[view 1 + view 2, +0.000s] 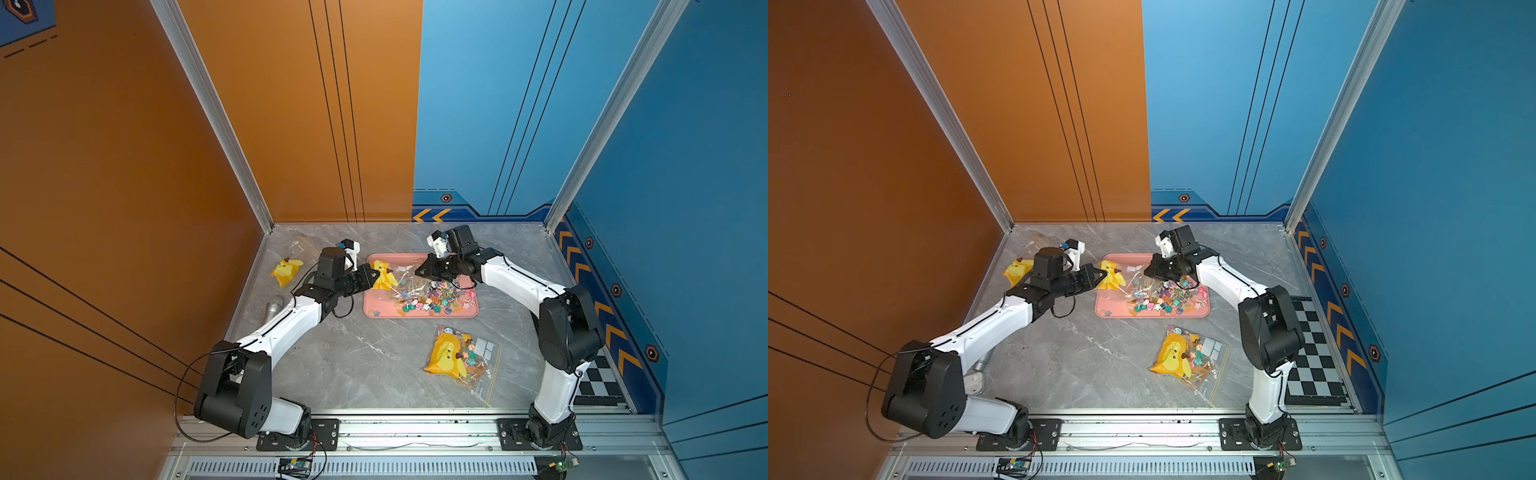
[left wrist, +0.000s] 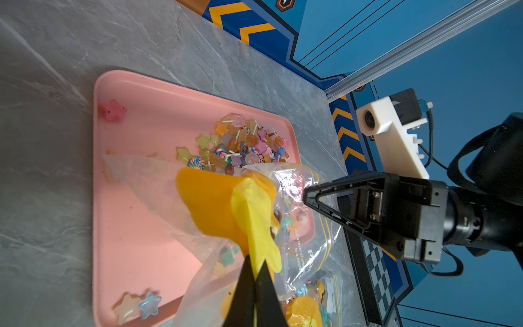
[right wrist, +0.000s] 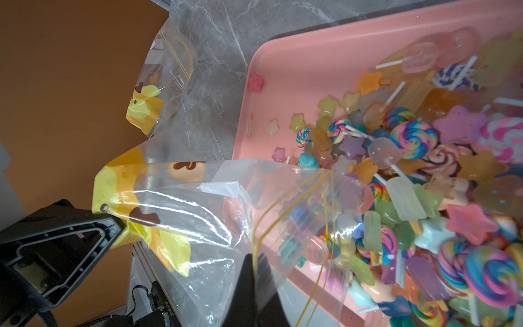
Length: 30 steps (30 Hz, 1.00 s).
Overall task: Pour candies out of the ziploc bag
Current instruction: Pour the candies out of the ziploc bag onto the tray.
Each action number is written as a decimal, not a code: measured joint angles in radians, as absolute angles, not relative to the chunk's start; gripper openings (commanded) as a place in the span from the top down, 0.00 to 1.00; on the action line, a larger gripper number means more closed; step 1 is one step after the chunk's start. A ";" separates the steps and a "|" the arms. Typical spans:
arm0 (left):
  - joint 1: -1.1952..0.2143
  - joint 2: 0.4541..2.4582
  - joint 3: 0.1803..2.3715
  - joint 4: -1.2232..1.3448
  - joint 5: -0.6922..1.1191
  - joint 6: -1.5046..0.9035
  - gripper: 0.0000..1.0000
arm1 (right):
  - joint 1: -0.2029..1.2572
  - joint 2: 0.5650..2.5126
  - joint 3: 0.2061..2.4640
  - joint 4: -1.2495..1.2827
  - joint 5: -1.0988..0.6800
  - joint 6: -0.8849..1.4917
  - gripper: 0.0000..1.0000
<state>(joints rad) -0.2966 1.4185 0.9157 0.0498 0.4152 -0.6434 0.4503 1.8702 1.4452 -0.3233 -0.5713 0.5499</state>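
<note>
The candies [image 1: 432,297] [image 1: 1163,299] lie heaped in a pink tray [image 1: 374,300] [image 1: 1105,305], below and just nearward of the right gripper [image 1: 417,272] [image 1: 1146,270]. The right wrist view shows them plainly [image 3: 410,170]: swirled lollipops on white sticks, stars, and ice-lolly shapes in pink, teal, orange, purple and yellow. A few stray stars sit apart from the heap, on the side of the tray [image 2: 141,226] under the left gripper [image 1: 376,273] [image 1: 1102,274].

The ziploc bag [image 1: 395,279] [image 1: 1115,277] is stretched above the tray between the two grippers. The left gripper [image 2: 256,283] is pinched closed on its yellow printed corner. The right gripper [image 3: 254,271] is clamped closed on the clear film beside the yellow zip line. From the left wrist, the bag [image 2: 226,203] sags between them, with the right gripper's tip [image 2: 307,195] touching the film. Some candies show through the film [image 3: 198,203] near the right gripper. Whether they are inside the bag or beneath it cannot be told.

A second bag [image 1: 457,357] [image 1: 1183,357], holding candies, lies flat on the grey marble surface [image 1: 353,361], nearward of the right gripper and clear of the tray. A third bag [image 1: 286,270] [image 1: 1017,268] [image 3: 152,99] lies beyond the left gripper's wrist, on the side away from the tray.
</note>
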 measured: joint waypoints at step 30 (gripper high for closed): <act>-0.234 1.333 0.966 -0.058 0.387 -0.575 1.00 | 0.522 1.970 1.556 -0.323 -0.571 0.554 1.00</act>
